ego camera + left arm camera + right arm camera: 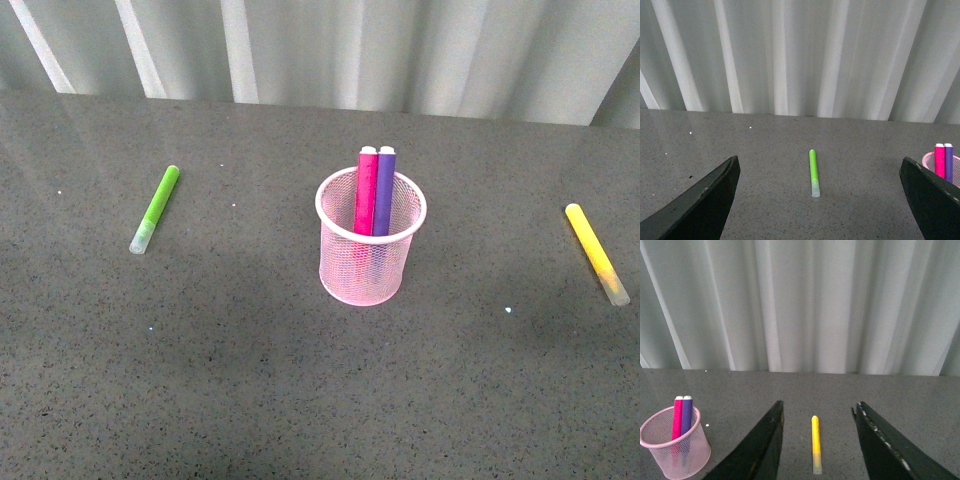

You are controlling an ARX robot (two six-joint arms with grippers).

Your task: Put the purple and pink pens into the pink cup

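Claws' bases cut off; pens half-hidden in cup.

two pens upright in cup

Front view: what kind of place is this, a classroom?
Probably a robot test bench, not a classroom: a bare dark speckled tabletop, a plain white curtain behind it, and only a pink mesh cup with markers set out.

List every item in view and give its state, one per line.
pink pen: upright in the cup
purple pen: upright in the cup, beside the pink one
pink cup: upright, holding both pens
green marker: lying flat, capped
yellow marker: lying flat, capped
left gripper: open, empty
right gripper: open, empty
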